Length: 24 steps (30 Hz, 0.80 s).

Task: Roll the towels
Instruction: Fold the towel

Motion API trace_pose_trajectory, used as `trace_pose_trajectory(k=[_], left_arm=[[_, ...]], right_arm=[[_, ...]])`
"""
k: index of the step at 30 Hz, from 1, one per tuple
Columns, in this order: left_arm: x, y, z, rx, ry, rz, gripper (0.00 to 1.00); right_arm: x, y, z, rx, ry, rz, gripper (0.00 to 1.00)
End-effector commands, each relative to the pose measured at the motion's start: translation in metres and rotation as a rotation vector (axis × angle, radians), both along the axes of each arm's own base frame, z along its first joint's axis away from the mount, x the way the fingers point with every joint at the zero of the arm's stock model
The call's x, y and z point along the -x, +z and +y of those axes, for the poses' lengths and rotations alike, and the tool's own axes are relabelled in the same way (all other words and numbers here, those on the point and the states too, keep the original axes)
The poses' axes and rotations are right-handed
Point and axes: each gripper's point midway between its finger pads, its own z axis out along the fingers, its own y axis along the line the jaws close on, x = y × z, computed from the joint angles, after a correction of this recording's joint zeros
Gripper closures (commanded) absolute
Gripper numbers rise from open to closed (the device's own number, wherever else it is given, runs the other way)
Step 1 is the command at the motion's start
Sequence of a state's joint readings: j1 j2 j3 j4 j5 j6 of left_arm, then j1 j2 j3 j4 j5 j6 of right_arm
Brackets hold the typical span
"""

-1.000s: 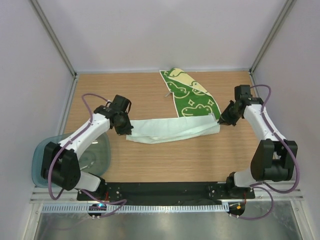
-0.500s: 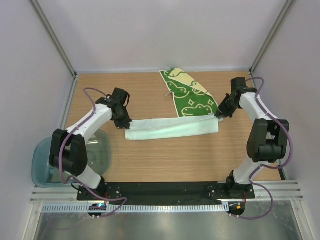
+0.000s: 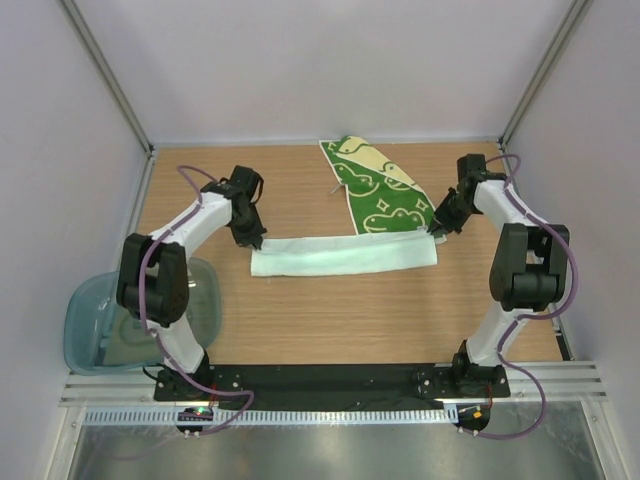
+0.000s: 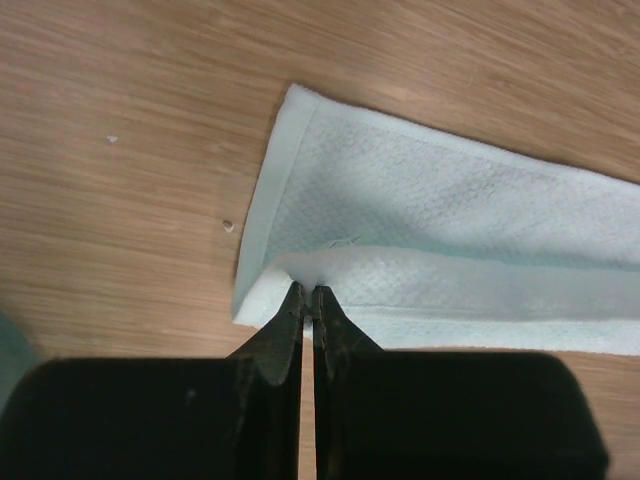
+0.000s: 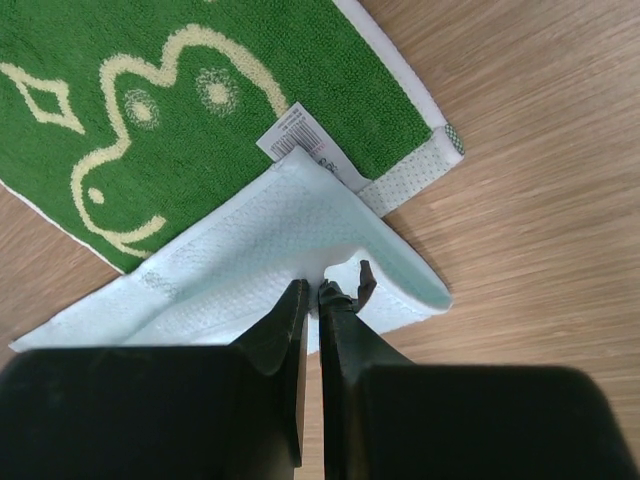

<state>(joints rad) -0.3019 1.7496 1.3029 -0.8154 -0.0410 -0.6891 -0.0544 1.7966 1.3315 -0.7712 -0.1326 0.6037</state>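
Top external view: mint-blue towel lies folded lengthwise on the table, its right end overlapping the green towel. The left gripper and right gripper each pinch one end.

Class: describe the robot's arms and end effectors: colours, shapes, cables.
The left arm and right arm have white links, black joints and looping purple cables. The left end effector and right end effector are black and taper to narrow tips.
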Motion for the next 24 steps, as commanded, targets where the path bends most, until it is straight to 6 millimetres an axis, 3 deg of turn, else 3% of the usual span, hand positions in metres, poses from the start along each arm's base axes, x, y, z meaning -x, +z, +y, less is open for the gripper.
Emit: trace_pose_trajectory(k=[1,8,10,13,14,15,19,20,24], left_arm=[[-0.015,0.005,0.0,-0.008,-0.021,-0.014,1.0],[-0.027,-0.011,0.009,-0.043,0.002,0.021,0.98],[-0.033,-0.011,0.013,-0.048,0.01,0.021,0.9],[-0.04,-0.016,0.02,-0.065,0.013,0.03,0.63],[-0.045,-0.013,0.021,-0.067,0.014,0.022,0.56],[-0.047,-0.013,0.022,-0.07,0.013,0.023,0.44],[-0.055,0.002,0.023,-0.072,0.007,-0.019,0.31],[-0.055,0.005,0.025,-0.081,0.01,-0.022,0.29],[-0.051,0.023,0.031,-0.102,0.023,-0.056,0.25]], right_arm=[[-0.019,0.01,-0.008,0.034,-0.008,-0.057,0.99],[-0.027,-0.001,-0.012,0.053,-0.015,-0.036,0.99],[-0.031,-0.004,-0.013,0.056,-0.015,-0.03,0.99],[-0.035,-0.008,-0.014,0.062,-0.015,-0.023,0.82],[-0.036,-0.008,-0.015,0.066,-0.017,-0.019,0.72],[-0.038,-0.008,-0.016,0.068,-0.019,-0.021,0.68],[-0.045,0.004,-0.018,0.082,-0.026,-0.046,0.51],[-0.047,0.008,-0.019,0.082,-0.027,-0.053,0.4],[-0.046,0.026,-0.022,0.106,-0.015,-0.074,0.31]])
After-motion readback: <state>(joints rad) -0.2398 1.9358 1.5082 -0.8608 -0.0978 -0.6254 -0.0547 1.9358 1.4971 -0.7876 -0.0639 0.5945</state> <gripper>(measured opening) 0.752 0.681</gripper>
